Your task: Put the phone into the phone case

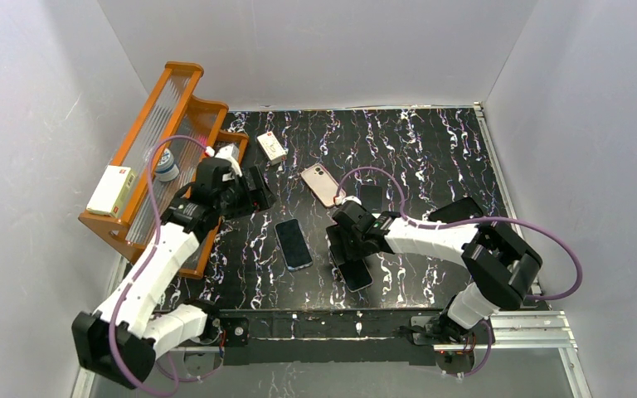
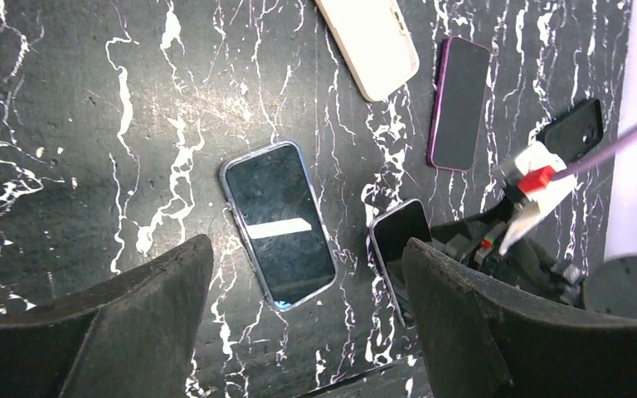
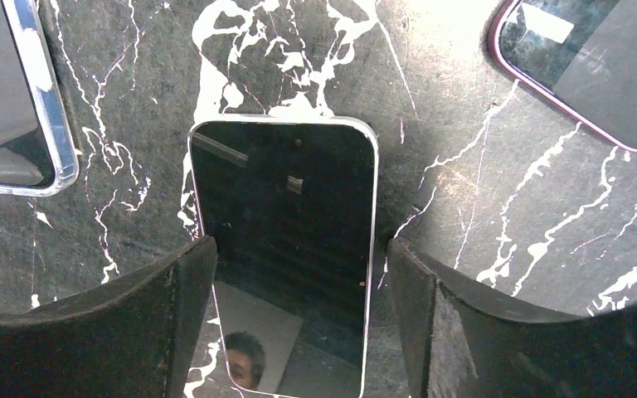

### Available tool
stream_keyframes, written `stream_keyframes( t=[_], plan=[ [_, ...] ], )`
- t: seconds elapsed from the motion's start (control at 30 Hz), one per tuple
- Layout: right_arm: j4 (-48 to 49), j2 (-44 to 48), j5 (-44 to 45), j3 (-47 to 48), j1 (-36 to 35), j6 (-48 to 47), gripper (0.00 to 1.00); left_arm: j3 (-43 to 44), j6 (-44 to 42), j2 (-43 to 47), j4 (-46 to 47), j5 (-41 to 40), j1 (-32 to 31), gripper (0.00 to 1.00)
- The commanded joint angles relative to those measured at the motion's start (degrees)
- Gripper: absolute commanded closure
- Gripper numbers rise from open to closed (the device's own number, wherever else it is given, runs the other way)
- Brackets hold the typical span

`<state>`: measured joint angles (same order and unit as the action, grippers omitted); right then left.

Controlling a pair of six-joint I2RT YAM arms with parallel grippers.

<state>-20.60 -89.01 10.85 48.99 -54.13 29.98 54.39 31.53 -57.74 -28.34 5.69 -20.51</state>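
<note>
A bare phone with a silver edge and a dark screen (image 3: 282,240) lies flat on the black marble table; it also shows in the top view (image 1: 357,272) and the left wrist view (image 2: 398,234). My right gripper (image 3: 294,274) (image 1: 348,247) is open, low over this phone, with one finger on each side of its near half and small gaps to its edges. A dark-faced item with a clear rim (image 1: 293,243) (image 2: 278,222) (image 3: 25,99) lies just left of it. My left gripper (image 2: 307,265) (image 1: 257,192) is open and empty, held above the table near the rack.
A beige case or phone, back up (image 1: 322,184) (image 2: 369,46), a purple-rimmed phone (image 1: 371,197) (image 2: 458,104) (image 3: 597,66) and a black case (image 1: 456,209) (image 2: 572,128) lie behind. An orange rack (image 1: 145,141) holding a white box (image 1: 111,190) stands at left. A small white box (image 1: 271,147) lies at the back.
</note>
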Motion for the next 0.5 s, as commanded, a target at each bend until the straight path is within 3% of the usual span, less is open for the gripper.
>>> stream_keyframes(
  t=[0.0, 0.17, 0.33, 0.47],
  plan=[
    [-0.66, 0.65, 0.82, -1.61, -0.36, 0.13, 0.11, 2.78, 5.48, -5.37, 3.01, -1.17, -0.1, 0.2],
    [0.76, 3.79, -3.63, -2.15, -1.09, -0.36, 0.01, 5.81, 6.65, -10.09, 5.32, -2.97, -0.05, 0.21],
    [-3.7, 3.04, 3.75, -1.24, -2.99, 0.69, 0.01, 8.14, 6.98, -12.47, 5.97, -3.85, -0.11, 0.22],
    [-1.73, 3.03, 2.77, -3.08, -3.5, 0.78, 0.02, 7.88, 7.64, -13.72, 6.65, -3.42, -0.18, 0.23]
  ],
)
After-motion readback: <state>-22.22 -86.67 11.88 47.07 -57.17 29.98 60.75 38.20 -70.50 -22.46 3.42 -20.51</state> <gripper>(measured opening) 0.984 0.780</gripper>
